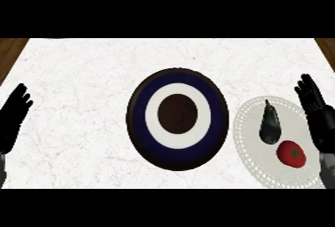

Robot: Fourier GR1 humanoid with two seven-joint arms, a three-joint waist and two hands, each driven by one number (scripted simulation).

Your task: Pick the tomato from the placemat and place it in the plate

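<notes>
Your right hand [315, 115] shows at the right edge of the view, fingers straight and pointing up toward the far side of the counter, spread wide and holding nothing. It lies over the right border of the placemat [258, 162], and its forearm runs down along that same edge. You can see the hand is apart from the tomato [292, 153], which sits just to its left and a little nearer to you.

The tomato rests on the near right part of the round white placemat, red with a small green stem patch facing up. Just beyond it on the same mat lies a dark, elongated vegetable [270, 123], narrow end pointing away from you; the two are close, and whether they touch you cannot tell from here.

The plate [178, 77] stands in the middle of the white marbled counter [78, 80], just left of the placemat, their edges nearly meeting. It has a dark outer rim, a navy band, a white ring and a dark brown centre, and nothing lies in it.

Your left hand [14, 117] rests at the left edge of the view, fingers up and relaxed, also holding nothing, well apart from the plate.
</notes>
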